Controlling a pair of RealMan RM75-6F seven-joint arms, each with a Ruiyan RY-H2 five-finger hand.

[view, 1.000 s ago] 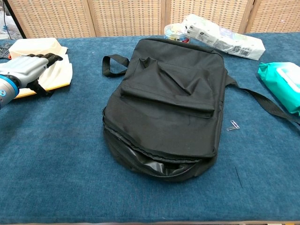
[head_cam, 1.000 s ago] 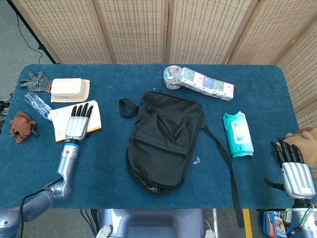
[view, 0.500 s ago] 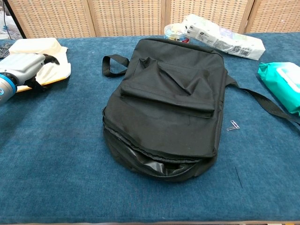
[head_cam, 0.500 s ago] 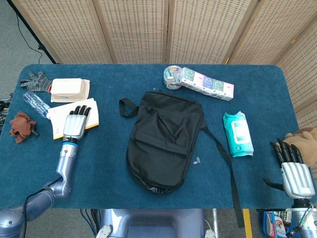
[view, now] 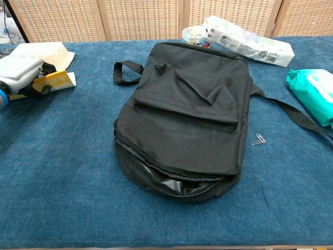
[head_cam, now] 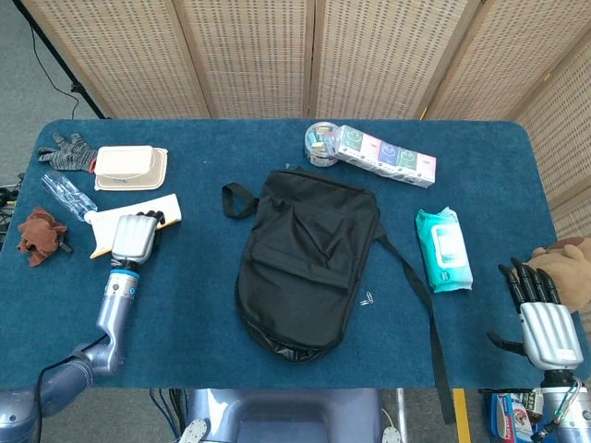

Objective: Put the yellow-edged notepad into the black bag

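Left hand: the silver left hand [head_cam: 135, 237] sits at the left of the head view, fingers curled down over the notepad's near edge, gripping it.
Notepad: the cream, yellow-edged notepad [head_cam: 138, 208] lies tilted under that hand, its yellow edge [view: 53, 79] showing beside the fingers in the chest view.
Bag: the black fabric bag [head_cam: 307, 261] lies flat mid-table, well right of the notepad.
Right hand: the right hand [head_cam: 543, 314], lower right corner, is spread and holds nothing.

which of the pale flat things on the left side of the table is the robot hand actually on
The yellow-edged notepad, the one nearer the table's front edge: the left robot hand rests on its near end. The cream lidded container behind it, beside the grey glove, is untouched.
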